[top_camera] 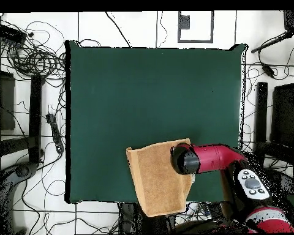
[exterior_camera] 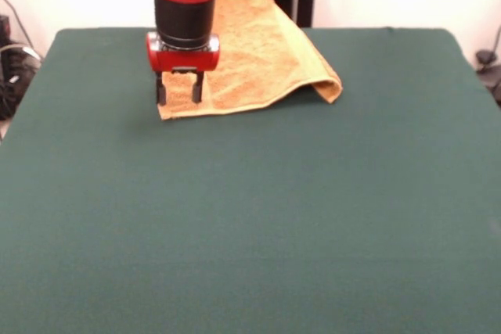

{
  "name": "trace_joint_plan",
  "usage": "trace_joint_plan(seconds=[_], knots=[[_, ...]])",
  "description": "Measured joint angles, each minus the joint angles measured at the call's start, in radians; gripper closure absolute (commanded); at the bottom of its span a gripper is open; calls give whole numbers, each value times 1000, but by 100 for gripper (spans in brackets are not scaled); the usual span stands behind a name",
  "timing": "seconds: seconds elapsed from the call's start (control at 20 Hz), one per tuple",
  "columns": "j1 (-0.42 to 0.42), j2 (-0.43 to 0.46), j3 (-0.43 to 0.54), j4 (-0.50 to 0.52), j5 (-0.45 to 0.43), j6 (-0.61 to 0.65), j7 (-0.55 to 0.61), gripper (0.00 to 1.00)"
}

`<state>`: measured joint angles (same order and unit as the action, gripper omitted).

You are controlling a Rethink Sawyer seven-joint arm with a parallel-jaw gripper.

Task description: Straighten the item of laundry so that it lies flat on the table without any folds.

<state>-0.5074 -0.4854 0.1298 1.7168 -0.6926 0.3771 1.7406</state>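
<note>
The orange-yellow towel [exterior_camera: 258, 52] lies at the table's far side by the robot. Its right end is folded over into a raised lip [exterior_camera: 329, 84]. In the overhead view the towel [top_camera: 155, 180] reaches past the table's bottom edge. The dark green table [exterior_camera: 250, 217] is much bigger than the towel. My gripper [exterior_camera: 178, 90] points straight down over the towel's near left corner, open, with its fingertips [exterior_camera: 160, 93] just above or on the cloth. In the overhead view the arm's wrist [top_camera: 185, 159] covers the gripper at the towel's right edge.
The table top [top_camera: 149, 92] is bare green cloth apart from the towel. Cables [top_camera: 33, 58] and dark stands [top_camera: 260, 116] lie on the floor round the table. The robot's base [top_camera: 253, 183] is at the bottom right of the overhead view.
</note>
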Motion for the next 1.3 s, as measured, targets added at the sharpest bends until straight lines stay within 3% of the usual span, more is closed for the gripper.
trace_joint_plan(seconds=[1.3], knots=[[94, 9, -101, 0, -1, -103, 0, 0]])
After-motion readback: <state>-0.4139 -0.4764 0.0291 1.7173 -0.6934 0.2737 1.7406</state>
